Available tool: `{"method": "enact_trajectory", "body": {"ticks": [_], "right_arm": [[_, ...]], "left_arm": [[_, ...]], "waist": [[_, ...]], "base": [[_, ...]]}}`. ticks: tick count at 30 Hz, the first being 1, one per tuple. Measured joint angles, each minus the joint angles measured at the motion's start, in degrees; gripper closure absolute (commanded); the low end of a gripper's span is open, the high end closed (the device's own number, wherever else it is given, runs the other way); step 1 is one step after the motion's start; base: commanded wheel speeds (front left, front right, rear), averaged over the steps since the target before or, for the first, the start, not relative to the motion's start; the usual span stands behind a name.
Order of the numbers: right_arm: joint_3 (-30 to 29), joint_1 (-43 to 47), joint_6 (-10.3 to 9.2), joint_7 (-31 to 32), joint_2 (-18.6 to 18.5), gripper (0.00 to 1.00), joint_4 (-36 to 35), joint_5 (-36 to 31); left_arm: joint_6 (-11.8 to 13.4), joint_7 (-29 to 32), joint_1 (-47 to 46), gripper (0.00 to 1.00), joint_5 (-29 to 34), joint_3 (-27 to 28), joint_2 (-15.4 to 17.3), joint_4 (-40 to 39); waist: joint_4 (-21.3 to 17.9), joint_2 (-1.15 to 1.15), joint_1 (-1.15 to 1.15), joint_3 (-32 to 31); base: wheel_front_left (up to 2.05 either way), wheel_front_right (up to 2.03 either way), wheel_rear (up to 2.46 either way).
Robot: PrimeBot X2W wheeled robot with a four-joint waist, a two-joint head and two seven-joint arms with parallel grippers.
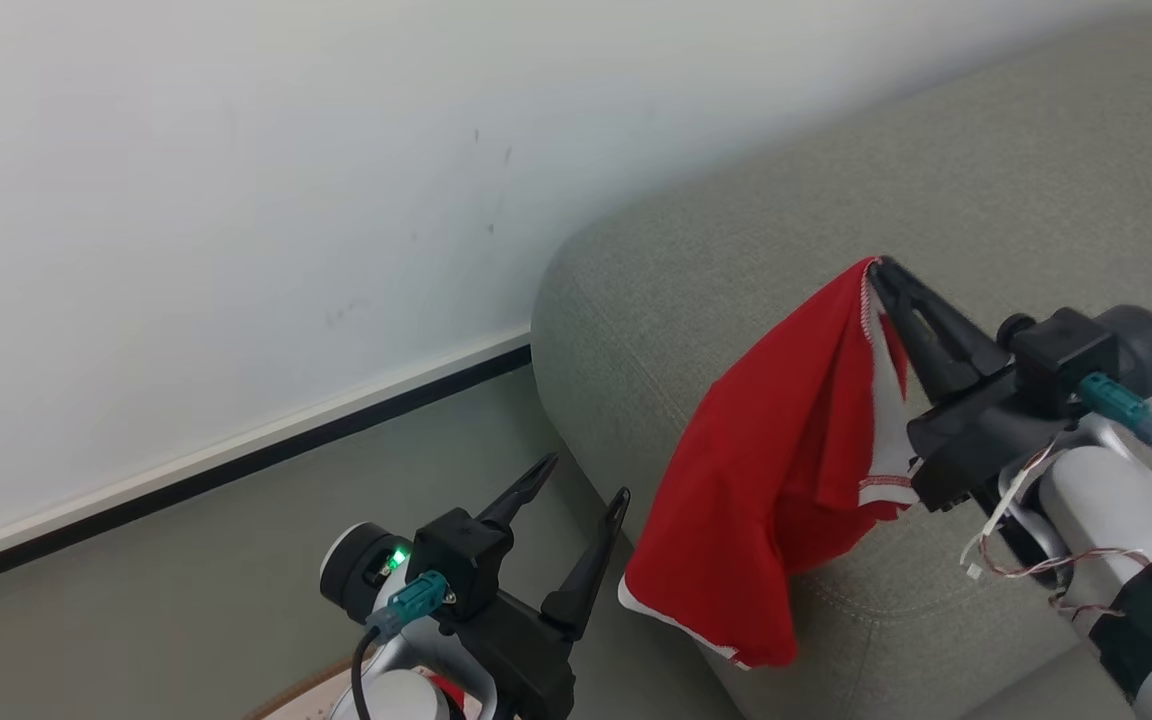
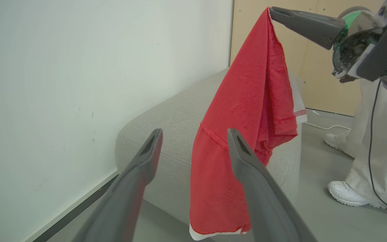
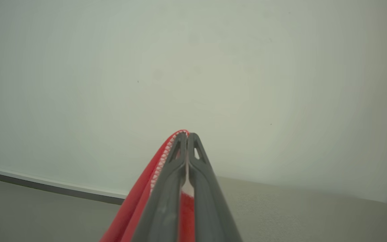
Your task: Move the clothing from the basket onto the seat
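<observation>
jaws of right gripper [image 1: 877, 264] clamped on red clothing [image 1: 766, 470], hung nr grey seat [image 1: 936, 170] edge, left gripper [image 1: 584, 478] jaws spread wide, nothing held

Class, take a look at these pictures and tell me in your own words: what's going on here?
A two-armed robot is moving laundry. Its right pincer is shut on the top edge of a red garment, which hangs down in front of the rounded end of the grey sofa, not yet laid on it. The left pincer stands open and empty, lower down beside the sofa. A person in pale trousers and white shoes stands nearby.
</observation>
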Motion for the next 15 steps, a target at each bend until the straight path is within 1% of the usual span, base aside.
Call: {"method": "enact_trajectory", "body": {"ticks": [3,6,9,11,15], "right_arm": [[-1.0,-1.6,0.05,0.0,-1.2,1.00,-0.2,-0.1],[-1.4,-3.4,0.54,0.0,-1.3,1.00,-0.2,-0.1],[-1.9,-6.7,0.63,0.0,-1.8,1.00,-0.1,-0.5],[-2.8,-9.3,1.03,0.0,-2.2,1.00,0.4,-0.5],[-4.6,-15.6,1.11,0.0,-2.5,1.00,2.5,-0.5]], "left_arm": [[0.4,0.0,0.0,0.00,0.0,-0.3,-0.2,-0.3],[0.4,0.0,0.0,0.00,0.0,-0.4,-0.2,-0.3],[0.5,0.0,-0.2,0.00,0.1,-0.7,-0.3,-0.6],[0.5,0.0,-0.5,0.00,0.2,-0.9,-0.3,-0.8],[0.9,0.3,-1.4,0.00,0.6,-1.0,-0.3,-1.4]], "waist": [[-0.7,0.00,0.00,1.3],[-1.0,0.00,0.00,2.2],[-1.0,0.00,0.00,3.7],[-0.8,0.00,0.00,4.7],[0.0,0.00,0.01,6.7]], "base": [[0.00,0.00,0.00],[0.00,0.00,0.00],[0.00,0.00,0.00],[0.00,0.00,0.00],[0.00,0.00,0.00]]}}
